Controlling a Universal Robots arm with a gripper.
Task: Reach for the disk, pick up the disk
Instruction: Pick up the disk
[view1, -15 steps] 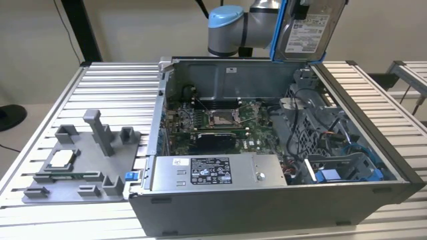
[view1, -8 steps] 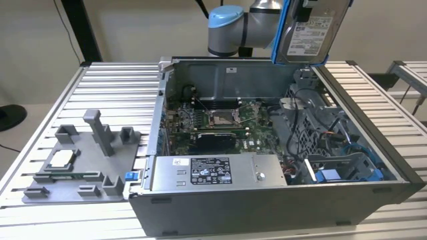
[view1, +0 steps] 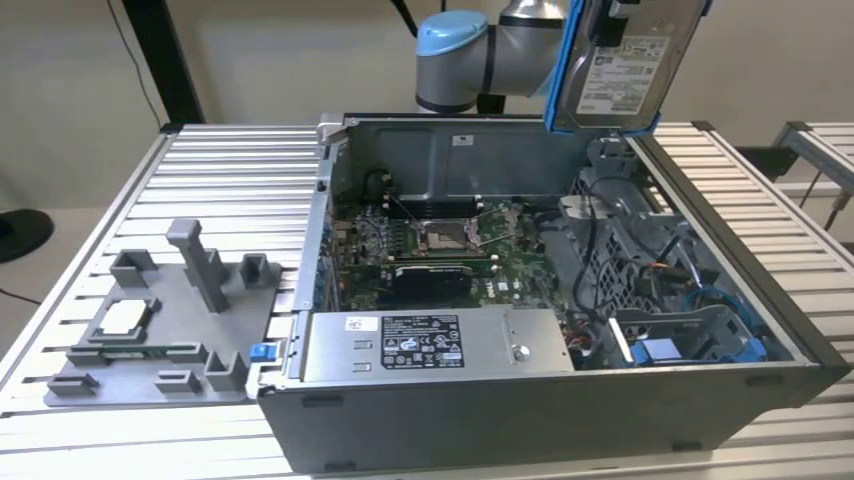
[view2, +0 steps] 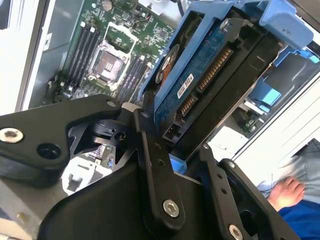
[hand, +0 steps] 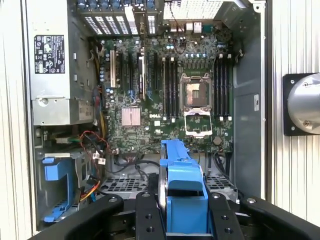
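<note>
Fingers (hand: 146, 220) of my gripper (hand: 182, 220) are pinched on the disk (hand: 182, 195), one black finger on each flat side, as both wrist views show. In the second wrist view the gripper (view2: 175, 170) clamps the disk (view2: 200, 95) at one short end, and the drive's blue circuit board and connector edge face the camera, with the blue bracket (view2: 280, 20) running round its rim.

In the exterior view the disk (view1: 627, 65) hangs up in the air, on edge and slightly tilted, its white label facing out, high above the open case (view1: 534, 420) near the case's rear corner at the exterior view's right. It touches nothing but my fingers (the case floor lies well below).

Beneath it sits the motherboard (hand: 170, 95) with its bare socket (hand: 196, 95). A grey power supply (view1: 427, 345) lies along the case's front wall, and an empty blue drive bay (view1: 681, 345) is near the front corner at the exterior view's right.

Beside the case, on the slatted table (view1: 227, 160), rests a grey fixture (view1: 160, 330) carrying a small silver chip (view1: 120, 318). A hand (view2: 285, 192) shows in the second wrist view, past the table's edge.
</note>
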